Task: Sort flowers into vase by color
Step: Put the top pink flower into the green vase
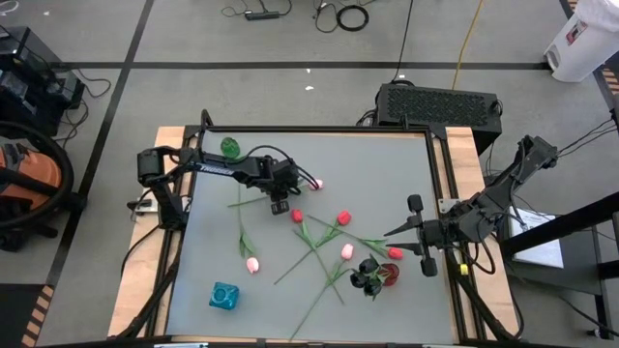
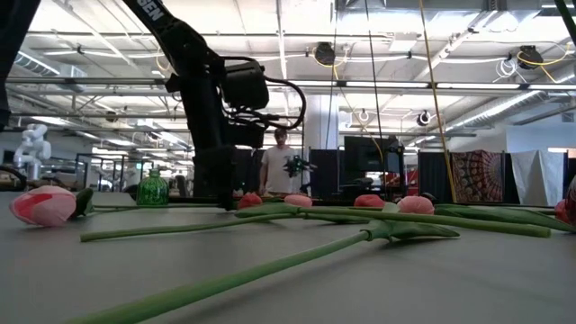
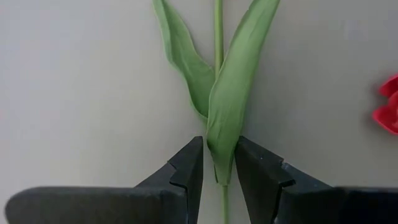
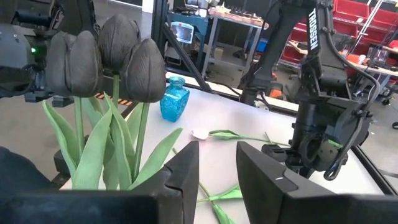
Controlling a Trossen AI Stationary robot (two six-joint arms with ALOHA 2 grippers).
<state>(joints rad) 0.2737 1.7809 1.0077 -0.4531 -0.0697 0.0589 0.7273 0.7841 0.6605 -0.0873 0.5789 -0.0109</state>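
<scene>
1. On the table (image 1: 406, 164) I count three vases: a green one (image 1: 229, 147) at the far left, a blue one (image 1: 223, 296) at the near left, and a red one (image 1: 390, 275) at the near right.
2. Loose flowers lie flat in the middle of the table. I can count about three pink heads and about three red heads; the stems cross, so the number is not sure.
3. The leftmost pink flower (image 1: 251, 264) has its head toward the near side, and its long stem runs up toward the far side, almost straight.
4. The left gripper (image 1: 279, 204) is low at the far middle of the table. Its fingers (image 3: 186, 168) stand on both sides of one green stem (image 3: 218, 37), narrowly apart, not yet pressed on it. This stem lies flat, with its long axis running straight away from the fingers, and two leaves open from it.
5. One pink head (image 1: 314, 183) lies just to the right of the left arm.
6. Three black flowers (image 1: 366, 275) stand upright in a bunch, heads up, in the red vase.
7. The right gripper (image 1: 418, 232) waits at the right edge of the table, empty, with its fingers spread apart.
</scene>
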